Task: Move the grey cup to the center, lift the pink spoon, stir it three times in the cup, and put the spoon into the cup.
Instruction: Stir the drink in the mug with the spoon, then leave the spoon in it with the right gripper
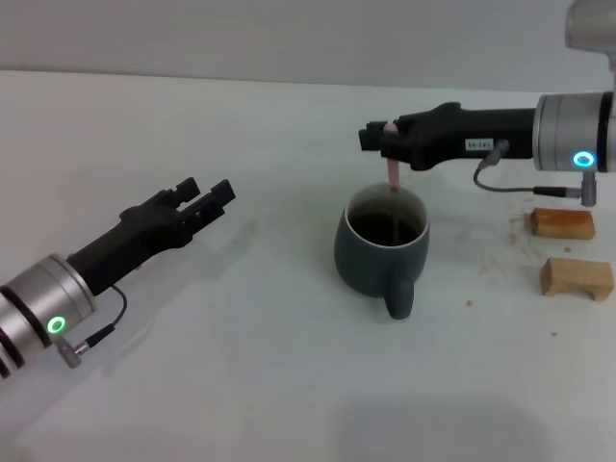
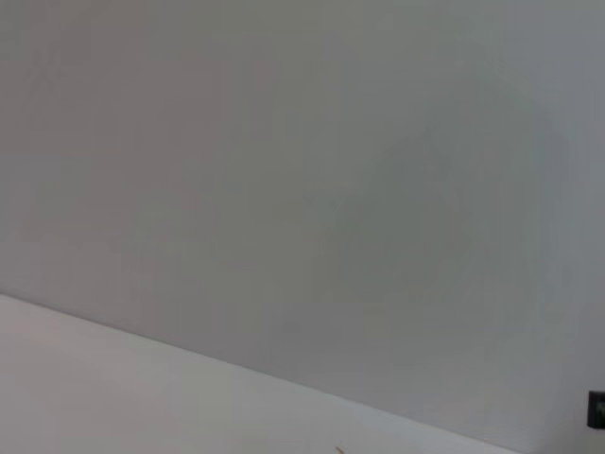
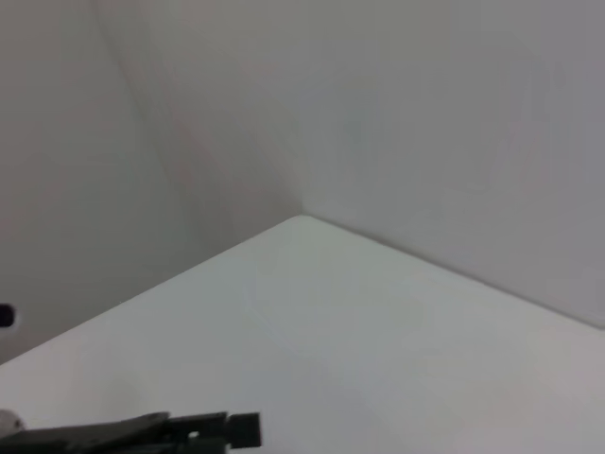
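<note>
Nearest, at the left, the left gripper (image 1: pixel 204 197) hovers over the white table (image 1: pixel 241 385) with its fingers wide apart, holding nothing. Near the middle, the grey cup (image 1: pixel 380 252) stands upright, handle toward the near side, with dark liquid inside. To its right lie two tan wooden blocks (image 1: pixel 576 277). Just beyond and above the cup, the right gripper (image 1: pixel 387 137) is clamped on the pink spoon (image 1: pixel 393 176), which hangs upright with its lower end in the liquid.
</note>
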Controlling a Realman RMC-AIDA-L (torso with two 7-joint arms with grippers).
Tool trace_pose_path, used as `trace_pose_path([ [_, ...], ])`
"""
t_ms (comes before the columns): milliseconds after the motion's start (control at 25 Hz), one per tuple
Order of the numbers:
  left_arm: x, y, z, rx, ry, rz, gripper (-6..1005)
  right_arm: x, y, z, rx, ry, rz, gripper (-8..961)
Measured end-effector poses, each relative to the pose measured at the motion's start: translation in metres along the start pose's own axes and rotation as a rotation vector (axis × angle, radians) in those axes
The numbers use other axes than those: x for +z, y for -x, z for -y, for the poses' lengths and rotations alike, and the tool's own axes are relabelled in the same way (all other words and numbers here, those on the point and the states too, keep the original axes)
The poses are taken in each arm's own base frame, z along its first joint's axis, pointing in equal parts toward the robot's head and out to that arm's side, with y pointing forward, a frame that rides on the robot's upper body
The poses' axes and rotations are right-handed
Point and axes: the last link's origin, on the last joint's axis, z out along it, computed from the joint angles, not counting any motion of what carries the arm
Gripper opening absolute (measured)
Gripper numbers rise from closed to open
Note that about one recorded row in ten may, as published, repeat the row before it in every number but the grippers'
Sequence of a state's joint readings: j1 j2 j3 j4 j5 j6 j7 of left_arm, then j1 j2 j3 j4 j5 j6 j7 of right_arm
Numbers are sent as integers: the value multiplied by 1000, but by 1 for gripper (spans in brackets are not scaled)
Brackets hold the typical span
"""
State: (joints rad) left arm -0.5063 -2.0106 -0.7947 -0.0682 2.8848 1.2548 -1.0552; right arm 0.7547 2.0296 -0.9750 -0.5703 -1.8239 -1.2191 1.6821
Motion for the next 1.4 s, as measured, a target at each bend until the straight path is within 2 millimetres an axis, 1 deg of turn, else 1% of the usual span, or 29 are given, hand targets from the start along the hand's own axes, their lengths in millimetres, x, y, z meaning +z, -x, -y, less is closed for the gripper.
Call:
trace_pose_path([
  [160,-5,1,1,-6,-6,-6,722,1,7,3,-6,-25,8,86],
  [240,-7,2,1,-8,-5,-9,722,5,10,3,-13,-30,11,86],
  [520,-14,2,3,-18,-16,-30,722,21,22,-5,-45,-12,13,86],
  [720,-18,1,5,-23,-23,-41,722,29,27,-12,-74,16,-3,86],
  [1000,-18,2,4,-25,-23,-42,722,30,23,-22,-76,72,-24,86],
  [1160,-15,2,3,-23,-20,-40,722,25,16,-24,-60,95,-27,87],
  [1400,-10,0,2,-21,-12,-39,722,13,4,-20,-28,76,-25,87],
])
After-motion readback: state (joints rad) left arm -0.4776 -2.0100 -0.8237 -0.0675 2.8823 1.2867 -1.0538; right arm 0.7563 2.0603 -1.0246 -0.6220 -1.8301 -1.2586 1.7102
